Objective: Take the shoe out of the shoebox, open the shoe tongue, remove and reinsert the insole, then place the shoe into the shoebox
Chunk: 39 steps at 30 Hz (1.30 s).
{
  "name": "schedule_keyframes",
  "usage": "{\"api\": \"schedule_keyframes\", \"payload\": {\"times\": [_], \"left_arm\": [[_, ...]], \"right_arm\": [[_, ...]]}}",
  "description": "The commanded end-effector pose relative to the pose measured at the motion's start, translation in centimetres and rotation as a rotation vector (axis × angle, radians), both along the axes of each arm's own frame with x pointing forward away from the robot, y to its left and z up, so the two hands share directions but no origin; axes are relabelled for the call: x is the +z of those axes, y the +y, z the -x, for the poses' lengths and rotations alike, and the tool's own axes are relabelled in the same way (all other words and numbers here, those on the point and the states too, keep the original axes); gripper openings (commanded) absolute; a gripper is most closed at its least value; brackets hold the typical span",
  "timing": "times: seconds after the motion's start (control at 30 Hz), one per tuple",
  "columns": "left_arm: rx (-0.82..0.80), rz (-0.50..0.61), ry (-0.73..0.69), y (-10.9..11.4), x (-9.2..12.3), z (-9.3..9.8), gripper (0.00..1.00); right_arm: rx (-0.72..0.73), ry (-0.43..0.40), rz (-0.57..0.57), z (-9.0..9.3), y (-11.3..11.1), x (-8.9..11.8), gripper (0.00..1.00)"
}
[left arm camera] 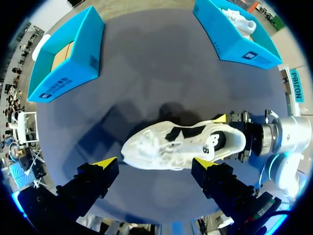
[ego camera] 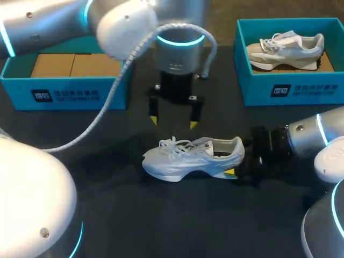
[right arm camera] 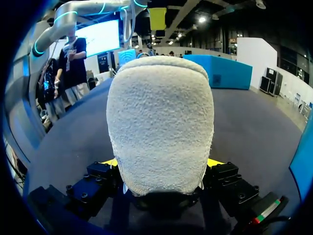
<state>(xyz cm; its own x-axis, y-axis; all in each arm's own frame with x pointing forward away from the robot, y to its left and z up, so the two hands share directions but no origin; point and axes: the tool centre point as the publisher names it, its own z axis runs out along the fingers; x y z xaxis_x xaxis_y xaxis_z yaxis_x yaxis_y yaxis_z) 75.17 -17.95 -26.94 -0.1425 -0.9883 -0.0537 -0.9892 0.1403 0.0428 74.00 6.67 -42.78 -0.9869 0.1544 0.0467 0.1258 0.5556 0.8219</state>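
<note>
A white shoe (ego camera: 191,156) stands upright on the dark table (ego camera: 161,226), toe to the left, laces loose. My right gripper (ego camera: 239,162) comes in from the right and is shut on the shoe's heel (right arm camera: 161,117), a yellow tip showing on each side of it. My left gripper (ego camera: 173,122) hangs open just above and behind the shoe's front half, fingers pointing down. In the left wrist view the shoe (left arm camera: 181,144) lies below and ahead of the left gripper (left arm camera: 155,162), with nothing between its fingertips (left arm camera: 105,162).
A teal shoebox (ego camera: 64,91) with brown cardboard inside stands at the back left. A second teal shoebox (ego camera: 293,91) at the back right holds another pale shoe (ego camera: 287,49). A white cable (ego camera: 107,102) loops from the left arm over the table.
</note>
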Motion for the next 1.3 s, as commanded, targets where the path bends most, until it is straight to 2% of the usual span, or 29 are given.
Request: {"api": "schedule_keyframes", "payload": {"times": [0.03, 0.27, 0.67, 1.3], "left_arm": [[0.002, -0.083, 0.015, -2.4, -1.7, -0.6, 1.0], [0.022, -0.1, 0.043, -4.3, -3.1, -0.4, 1.0], [0.004, -0.132, 0.046, -7.9, -4.4, 0.4, 1.0], [-0.11, -0.18, 0.051, -8.3, -7.8, 0.7, 1.0]], "right_arm": [[-0.003, -0.001, 0.003, -0.1, 0.1, -0.2, 0.0], [-0.003, -0.001, 0.003, -0.1, 0.1, -0.2, 0.0], [-0.003, -0.001, 0.003, -0.1, 0.1, -0.2, 0.0], [-0.003, -0.001, 0.003, -0.1, 0.1, -0.2, 0.0]]}}
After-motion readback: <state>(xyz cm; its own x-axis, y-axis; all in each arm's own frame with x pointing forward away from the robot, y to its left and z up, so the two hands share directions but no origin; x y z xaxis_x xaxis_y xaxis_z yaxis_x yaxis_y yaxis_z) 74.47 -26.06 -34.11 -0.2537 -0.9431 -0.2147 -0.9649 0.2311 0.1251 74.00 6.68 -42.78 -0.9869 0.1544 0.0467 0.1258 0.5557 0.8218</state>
